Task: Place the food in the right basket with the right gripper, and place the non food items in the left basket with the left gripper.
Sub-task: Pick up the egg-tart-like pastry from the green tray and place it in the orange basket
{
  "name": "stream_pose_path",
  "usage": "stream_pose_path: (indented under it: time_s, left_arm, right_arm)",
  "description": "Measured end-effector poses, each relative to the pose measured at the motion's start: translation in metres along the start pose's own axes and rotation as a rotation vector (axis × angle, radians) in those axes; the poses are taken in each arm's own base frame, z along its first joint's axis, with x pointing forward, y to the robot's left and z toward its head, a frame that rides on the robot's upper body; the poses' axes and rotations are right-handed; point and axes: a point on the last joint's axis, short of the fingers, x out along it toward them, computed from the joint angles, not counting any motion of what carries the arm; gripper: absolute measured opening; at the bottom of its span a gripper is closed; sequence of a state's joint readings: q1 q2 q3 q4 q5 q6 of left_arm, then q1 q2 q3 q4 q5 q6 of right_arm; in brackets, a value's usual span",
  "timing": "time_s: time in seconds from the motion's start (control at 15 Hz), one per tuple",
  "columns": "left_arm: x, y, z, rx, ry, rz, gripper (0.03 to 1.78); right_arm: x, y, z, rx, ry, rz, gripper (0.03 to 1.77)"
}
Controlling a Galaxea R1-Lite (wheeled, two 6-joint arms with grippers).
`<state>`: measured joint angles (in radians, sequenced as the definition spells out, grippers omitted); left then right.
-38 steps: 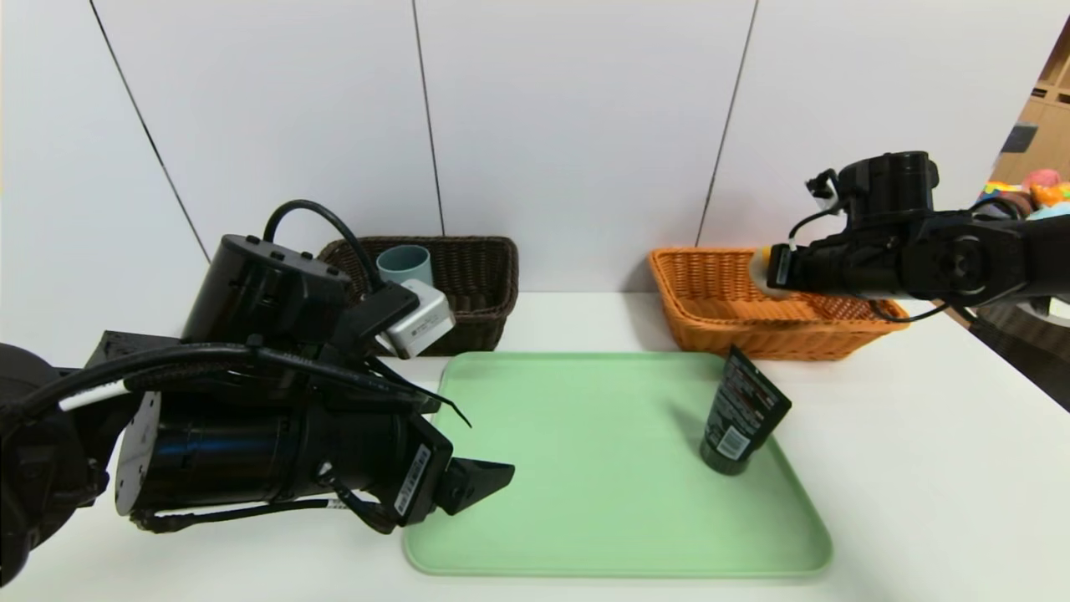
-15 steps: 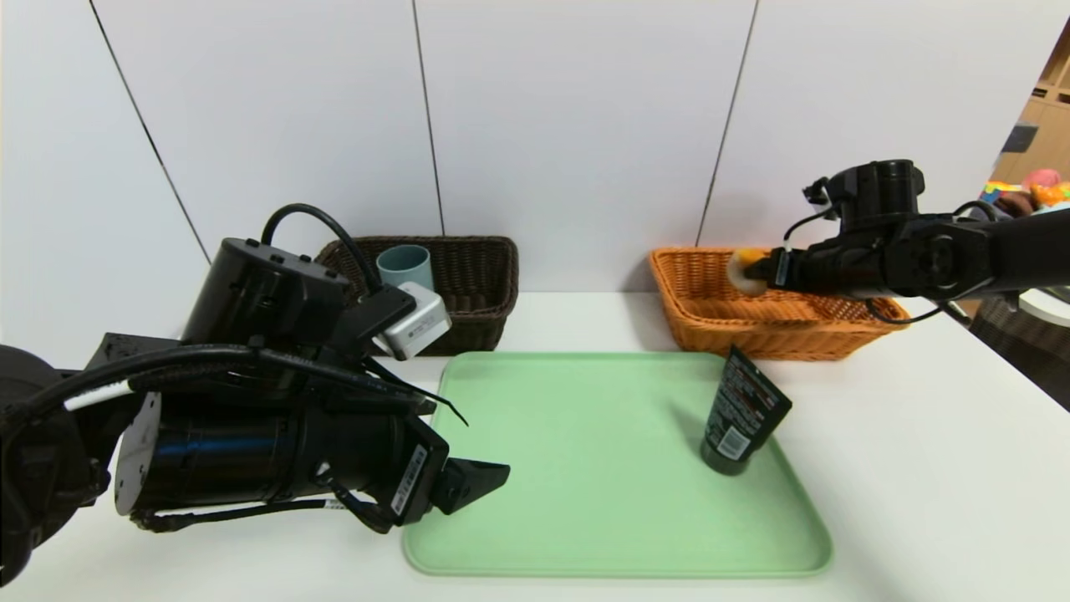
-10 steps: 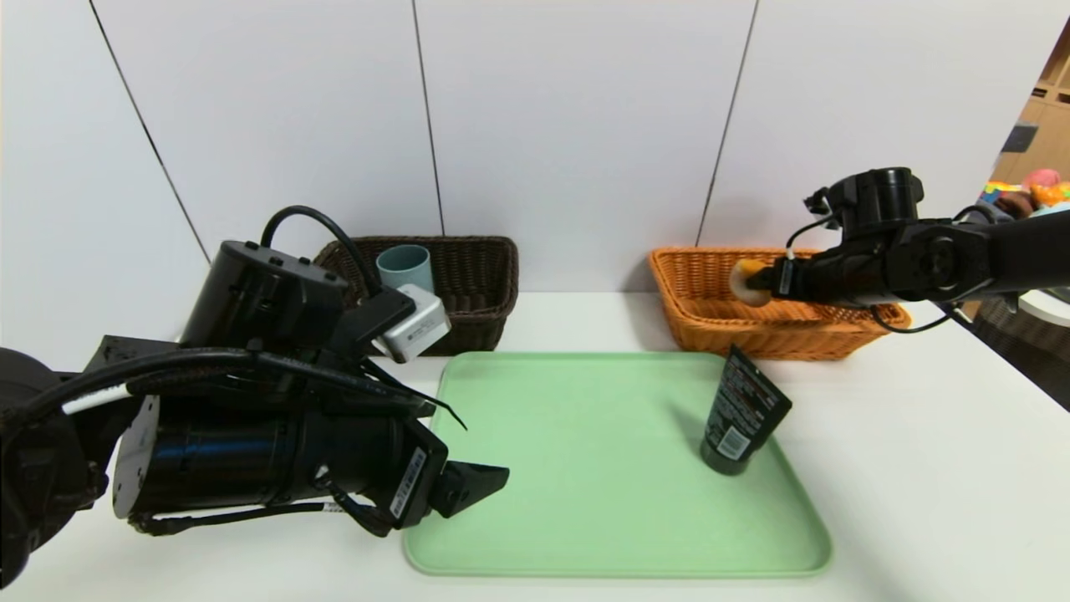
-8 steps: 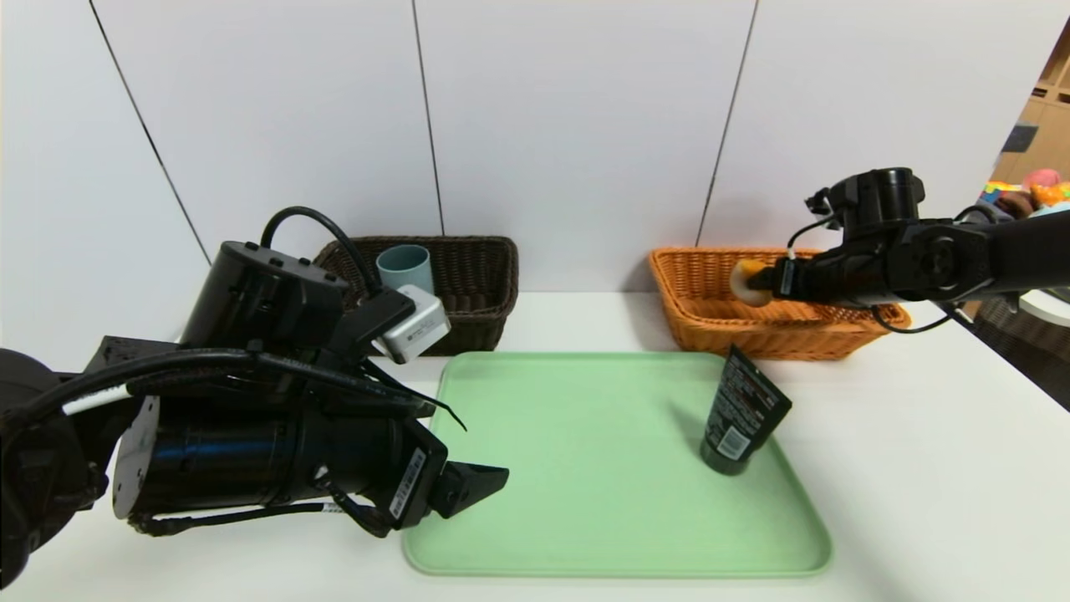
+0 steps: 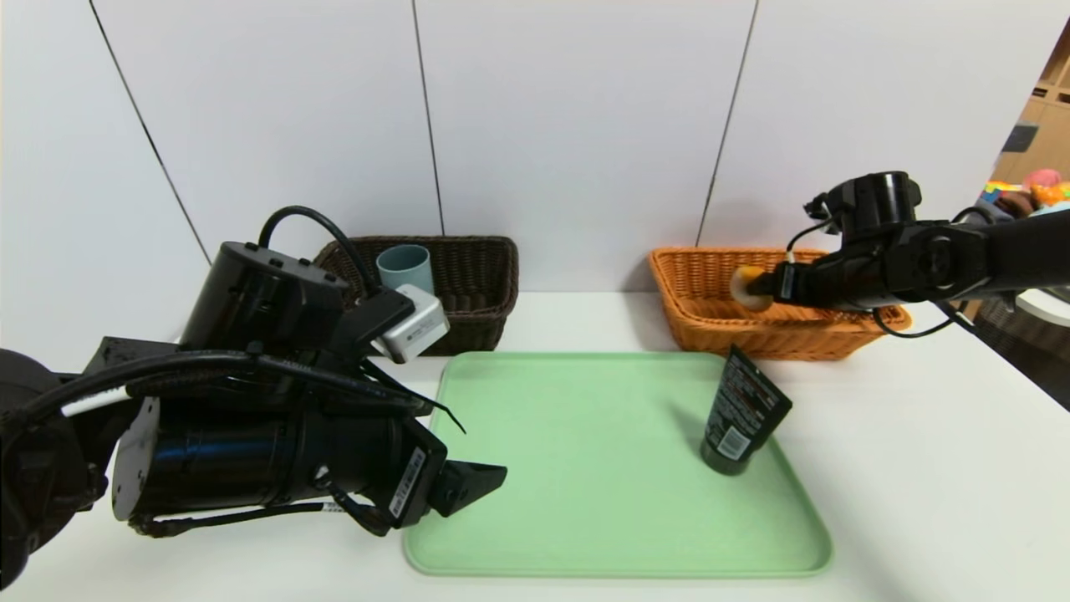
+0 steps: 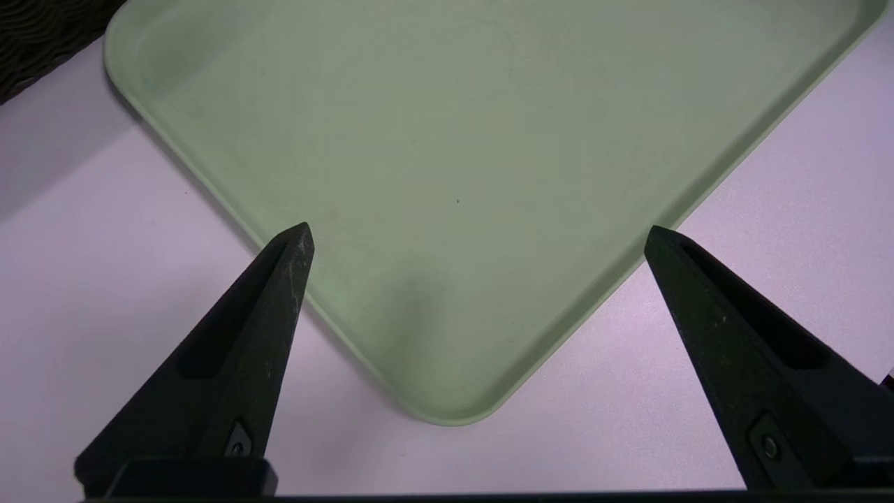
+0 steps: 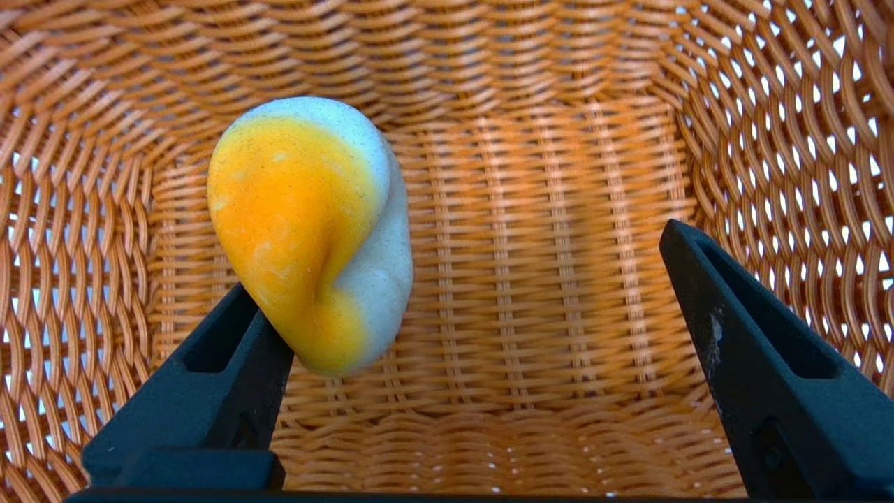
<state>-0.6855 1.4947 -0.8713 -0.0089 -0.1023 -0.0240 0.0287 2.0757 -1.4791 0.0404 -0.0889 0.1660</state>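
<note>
The right gripper (image 7: 482, 234) is hanging over the inside of the orange basket (image 5: 719, 318) at the table's far right, its jaws spread wide. The fried egg toy (image 7: 311, 230) is no longer clamped: it is leaning against one finger only, folded and upright, with the other finger well apart from it (whether it is already falling or just clinging cannot be told). Directly beyond it lies the bare woven floor, so the egg looks set to land inside the basket.

The left gripper (image 6: 475, 234) is hovering over the near left corner of the green tray (image 6: 489, 126), fingers spread and holding nothing. The black tube (image 5: 742, 411) is standing tilted near the tray's right edge, across the tray from this gripper, its long axis leaning toward the orange basket. The dark basket (image 5: 468, 276) at the far left is already holding a grey-blue cup (image 5: 405, 266).
</note>
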Motion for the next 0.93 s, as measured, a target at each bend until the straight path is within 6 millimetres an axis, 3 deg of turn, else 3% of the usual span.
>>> stream_pose_path:
  time_s: [0.53, 0.93]
  left_arm:
    - [0.0, 0.0, 0.0, 0.001, 0.001, 0.001, 1.69]
    - [0.0, 0.0, 0.0, 0.0, 0.001, 0.001, 1.69]
  right_arm:
    - [-0.002, -0.003, 0.012, 0.013, 0.013, -0.01, 1.69]
    - [-0.016, -0.003, 0.043, 0.041, 0.095, -0.043, 1.69]
